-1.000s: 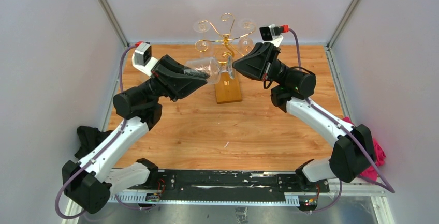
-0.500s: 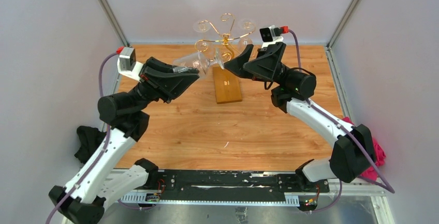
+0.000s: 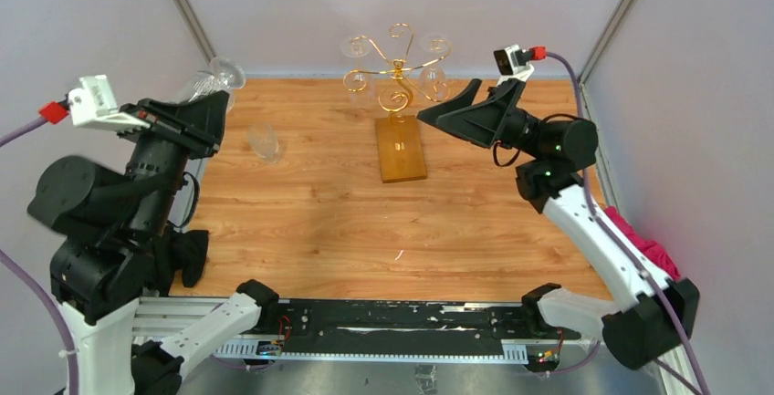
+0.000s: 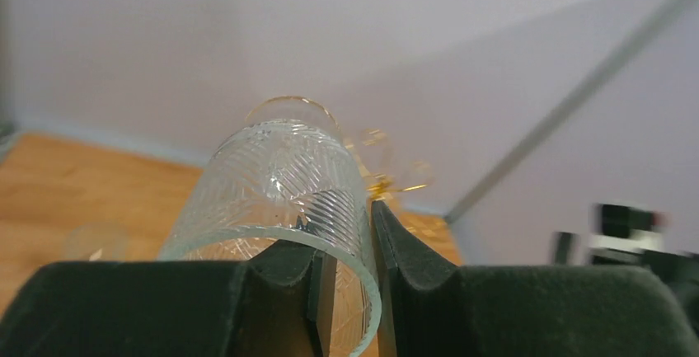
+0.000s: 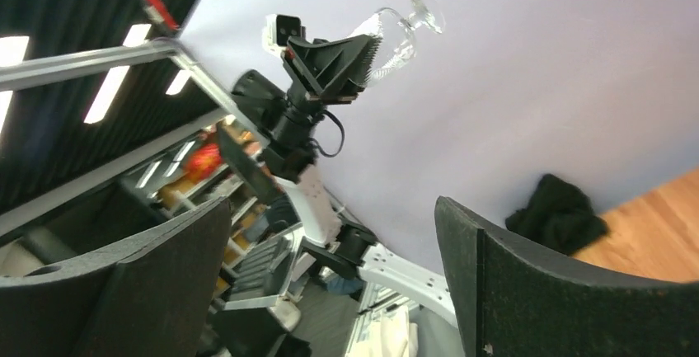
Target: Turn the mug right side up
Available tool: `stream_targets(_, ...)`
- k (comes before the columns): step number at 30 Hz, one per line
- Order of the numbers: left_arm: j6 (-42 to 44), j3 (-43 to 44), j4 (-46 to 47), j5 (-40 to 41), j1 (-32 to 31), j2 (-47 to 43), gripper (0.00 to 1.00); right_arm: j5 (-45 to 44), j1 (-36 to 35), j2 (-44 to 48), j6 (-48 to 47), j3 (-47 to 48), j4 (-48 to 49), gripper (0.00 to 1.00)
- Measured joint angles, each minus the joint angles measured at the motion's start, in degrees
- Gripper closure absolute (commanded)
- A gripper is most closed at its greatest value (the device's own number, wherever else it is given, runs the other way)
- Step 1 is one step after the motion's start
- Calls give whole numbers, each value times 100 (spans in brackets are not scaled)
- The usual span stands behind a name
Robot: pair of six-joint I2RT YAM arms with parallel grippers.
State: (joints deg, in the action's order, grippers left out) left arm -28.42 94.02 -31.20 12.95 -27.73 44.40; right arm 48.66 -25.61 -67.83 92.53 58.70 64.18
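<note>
The mug is a clear ribbed glass with a foot. My left gripper holds it high over the table's far left corner. In the left wrist view one finger sits inside the rim and the other finger outside, so the left gripper is shut on the glass wall. The foot points away from the gripper, tilted upward; the right wrist view shows the same glass. Beside the gold rack, my right gripper stands open and holds nothing.
The rack's wooden base stands at the back middle, with other glasses hanging on it. Another glass sits on the table at the back left. A black cloth lies at the left edge and a pink cloth at the right.
The right gripper opened, let go of the glass's foot and drew back right. The left arm swung left and upward, carrying the glass away from the rack.
</note>
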Motion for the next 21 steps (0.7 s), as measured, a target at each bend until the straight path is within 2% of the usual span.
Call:
stream_targets(1,42,216,-409,341,2,131,100,46,20,184,-413,70,-533,0)
stream_targets(4,92,883,-1823,1449,15,782,100,-33,28,756,-2197,796,-3180,0)
stream_targets(6,76,1104,-2529,1947,17,1189,100,-254,28,1012,-3163,1266,-4481,0)
stream_targets(10,-59,1040,-3576,2485,22,1902,100,-752,39,1432,-4599,1832,-6343,2)
stream_targets(14,-219,560,-4052,2413,192,2299,100,-1154,48,1537,-5556,2177,-7639,3)
stream_targets(21,-136,-168,-3851,1080,1945,2474,100,-1517,57,1231,-6339,2116,-8730,3)
